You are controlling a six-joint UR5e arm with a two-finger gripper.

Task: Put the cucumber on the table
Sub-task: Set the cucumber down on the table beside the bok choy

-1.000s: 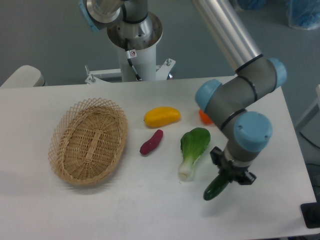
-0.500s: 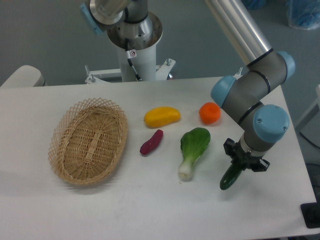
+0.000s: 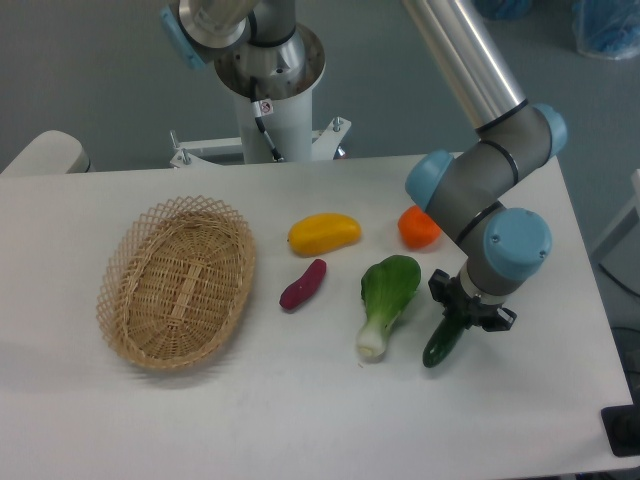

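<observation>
**A:** so where's the cucumber (image 3: 443,340) sitting right now?

**B:** right side of the table (image 3: 300,420), just to the right of the bok choy (image 3: 388,300). It's the dark green glossy one, tilted on a diagonal, lower end pointing toward the front-left. Its upper end is tucked into the gripper (image 3: 466,312), whose black fingers are clamped around that end.

**A:** is it actually down on the tabletop or hanging in the air?

**B:** hard to call from this angle tbh. The lower tip looks like it's at or just above the white surface, and there's a small shadow right under it, but I can't tell for sure if it's touching.

**A:** and the arm?

**B:** comes in from the top, silver tube down to the grey joints with light blue caps, wrist pointing down over the cucumber. One blue cap partly covers the orange round thing (image 3: 417,228) behind it.

**A:** what else is on there?

**B:** oval wicker basket (image 3: 178,282) on the left, nothing visible inside it. Yellow fruit, mango-looking (image 3: 324,233), near the middle, and a small purple sweet potato (image 3: 302,285) just in front of it, the two apart. Bok choy lies with its white stem toward the front and the leafy end toward the back, near the cucumber but not touching it. The robot's white base pedestal (image 3: 270,90) stands behind the table's far edge.
</observation>
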